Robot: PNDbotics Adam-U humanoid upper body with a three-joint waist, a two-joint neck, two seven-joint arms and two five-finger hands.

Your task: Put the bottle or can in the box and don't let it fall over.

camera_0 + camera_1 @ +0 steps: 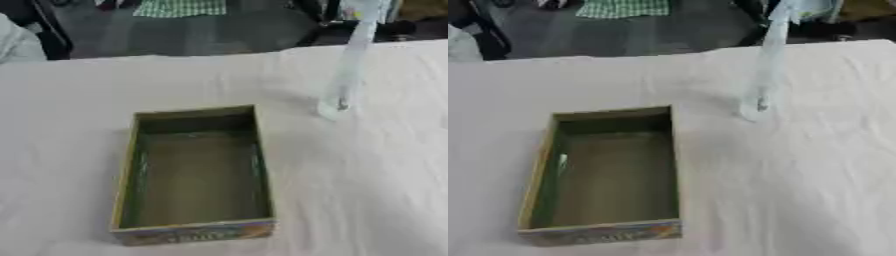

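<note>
Box (194,174): open-topped, rectangular, greenish-brown inside, colourful print on near outer wall, nothing inside, long side running away from camera, on white cloth, centre-left. Bottle (348,75): tall, slim, pale and see-through, blurred, upright with slight lean, base on cloth beyond box's far right corner, apart from box.

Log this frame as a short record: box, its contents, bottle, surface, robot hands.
box: open rectangular box, on the table, long side running away from the camera
contents: nothing visible inside
bottle: tall pale, see-through bottle, standing on the table beyond the box's far right corner, apart from it
surface: white cloth
robot hands: none in view
</note>
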